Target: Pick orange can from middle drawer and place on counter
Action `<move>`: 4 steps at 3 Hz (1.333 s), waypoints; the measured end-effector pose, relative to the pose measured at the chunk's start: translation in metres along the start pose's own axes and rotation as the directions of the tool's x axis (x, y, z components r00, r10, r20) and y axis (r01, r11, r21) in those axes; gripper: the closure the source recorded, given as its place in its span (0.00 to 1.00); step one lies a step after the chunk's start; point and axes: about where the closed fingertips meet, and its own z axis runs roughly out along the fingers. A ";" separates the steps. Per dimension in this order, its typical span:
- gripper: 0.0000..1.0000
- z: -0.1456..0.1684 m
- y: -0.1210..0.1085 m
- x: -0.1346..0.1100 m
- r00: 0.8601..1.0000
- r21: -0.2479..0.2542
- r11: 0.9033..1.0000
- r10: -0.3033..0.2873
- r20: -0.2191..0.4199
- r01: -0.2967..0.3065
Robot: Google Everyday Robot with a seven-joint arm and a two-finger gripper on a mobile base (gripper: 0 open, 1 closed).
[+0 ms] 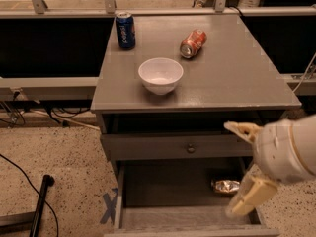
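The orange can [225,185] lies on its side at the right of the open middle drawer [163,189], shiny and gold-bronze. My gripper [241,166] hangs in front of the cabinet's right side, just right of and above the can, partly covering the drawer's right wall. Its two cream fingers [243,129] stand wide apart, one high and one low, with nothing between them. The grey counter [232,73] lies above, as the cabinet's top.
On the counter stand a white bowl [160,75] and a blue Pepsi can [125,29], and a red-orange can [192,43] lies on its side. A closed drawer front with a round knob [190,148] sits above the open drawer. Cables and a black pole [39,201] lie on the floor at the left.
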 end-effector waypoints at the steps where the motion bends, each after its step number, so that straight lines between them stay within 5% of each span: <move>1: 0.00 0.008 0.025 0.020 0.996 -0.005 0.996 0.087 0.036 -0.087; 2: 0.00 0.002 0.003 0.065 0.993 0.061 0.993 0.106 -0.052 -0.103; 3: 0.00 -0.007 -0.001 0.150 0.981 0.134 0.985 0.125 -0.149 -0.106; 4: 0.00 -0.007 -0.001 0.153 0.982 0.132 0.988 0.106 -0.158 -0.085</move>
